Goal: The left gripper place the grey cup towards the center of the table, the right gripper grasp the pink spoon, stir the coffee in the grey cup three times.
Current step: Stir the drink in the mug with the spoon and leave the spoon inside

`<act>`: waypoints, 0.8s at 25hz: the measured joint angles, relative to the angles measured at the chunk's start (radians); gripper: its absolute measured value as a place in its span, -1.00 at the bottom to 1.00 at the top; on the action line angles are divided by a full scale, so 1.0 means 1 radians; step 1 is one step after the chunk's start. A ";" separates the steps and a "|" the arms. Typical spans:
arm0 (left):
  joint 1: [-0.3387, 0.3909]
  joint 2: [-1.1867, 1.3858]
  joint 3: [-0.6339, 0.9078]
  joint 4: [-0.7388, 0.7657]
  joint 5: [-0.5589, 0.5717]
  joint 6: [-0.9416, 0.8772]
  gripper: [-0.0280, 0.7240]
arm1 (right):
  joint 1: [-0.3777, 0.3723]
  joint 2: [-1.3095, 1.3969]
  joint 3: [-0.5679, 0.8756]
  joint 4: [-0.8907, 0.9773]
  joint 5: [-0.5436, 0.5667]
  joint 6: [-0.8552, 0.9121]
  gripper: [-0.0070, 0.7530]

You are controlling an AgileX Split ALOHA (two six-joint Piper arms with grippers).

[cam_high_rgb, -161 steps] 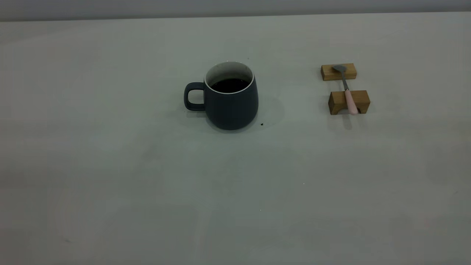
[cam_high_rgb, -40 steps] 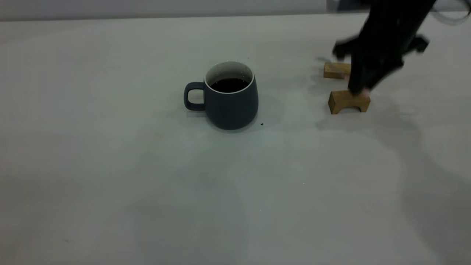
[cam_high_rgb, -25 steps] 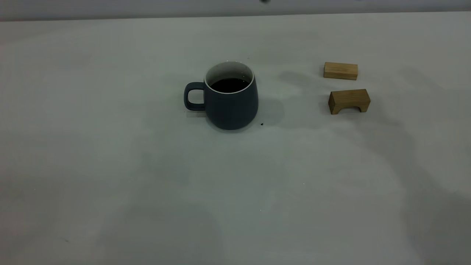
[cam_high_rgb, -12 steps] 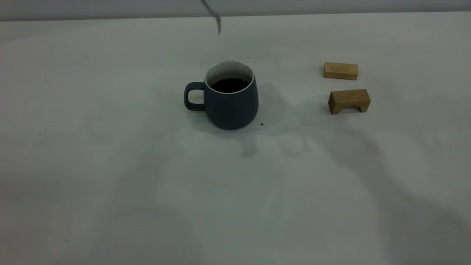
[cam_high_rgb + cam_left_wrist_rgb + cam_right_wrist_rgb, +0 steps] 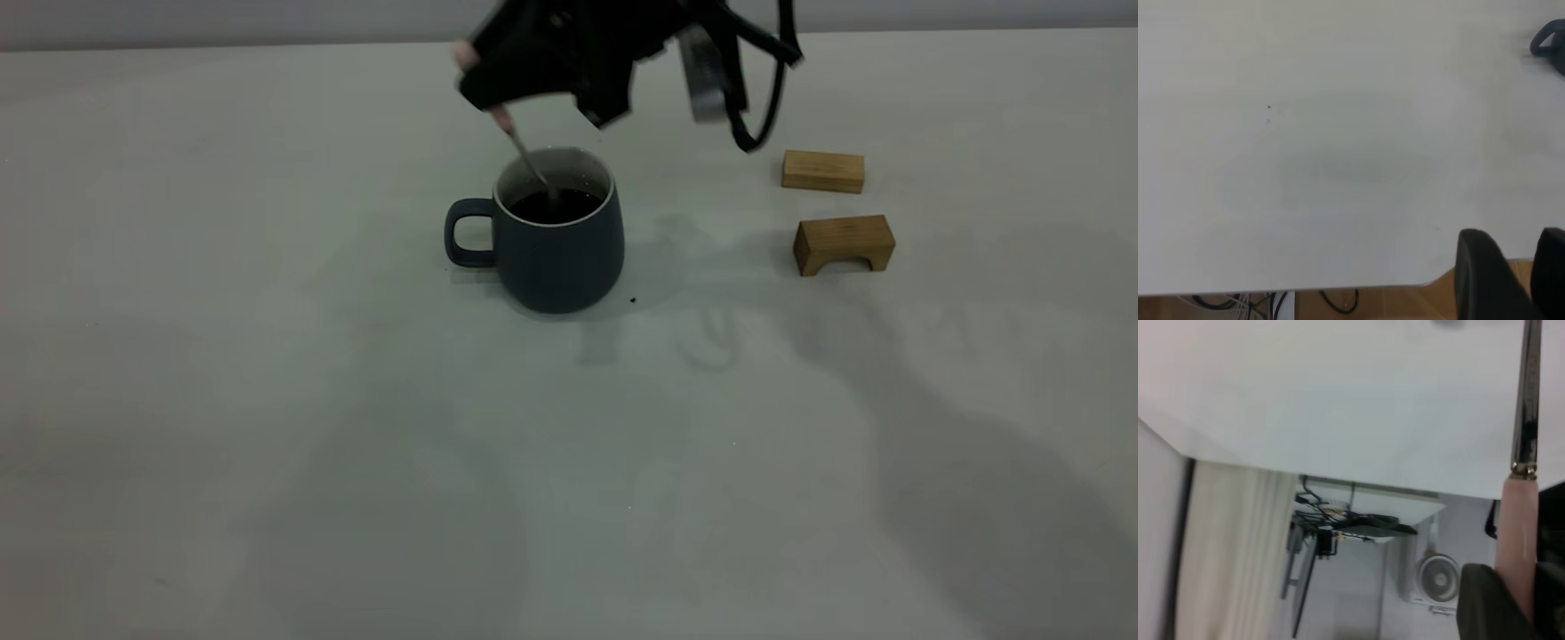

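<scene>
The grey cup (image 5: 556,249) stands upright near the middle of the table (image 5: 267,418), handle to the left, with dark coffee (image 5: 569,207) inside. Above its left rim my right gripper (image 5: 484,89) is shut on the pink spoon (image 5: 526,158) by the pale pink handle. The spoon slants down and its metal end dips into the coffee. In the right wrist view the pink spoon (image 5: 1517,520) runs out from between the fingers of the right gripper (image 5: 1518,600). My left gripper (image 5: 1531,280) is parked off the table's edge, fingers close together, far from the grey cup (image 5: 1548,43).
Two small wooden blocks lie right of the cup, a flat one (image 5: 822,171) farther back and an arched one (image 5: 843,242) nearer. A tiny dark speck (image 5: 632,300) sits by the cup's base. Bare tabletop stretches in front and to the left.
The right gripper lifted the spoon off the wooden blocks, carried it left over the cup and came down; half a second ago only the spoon's tip showed above the cup, now it is in the coffee.
</scene>
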 joint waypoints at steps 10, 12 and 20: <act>0.000 0.000 0.000 0.000 0.000 0.000 -0.27 | -0.038 0.124 -0.034 0.207 0.079 -0.209 -0.63; 0.000 0.000 0.000 0.000 0.000 0.000 -0.27 | -0.039 0.135 -0.051 0.218 0.081 -0.263 -0.63; 0.000 0.000 0.000 0.000 0.000 0.000 -0.27 | -0.112 0.135 -0.056 0.072 0.140 -0.137 -0.63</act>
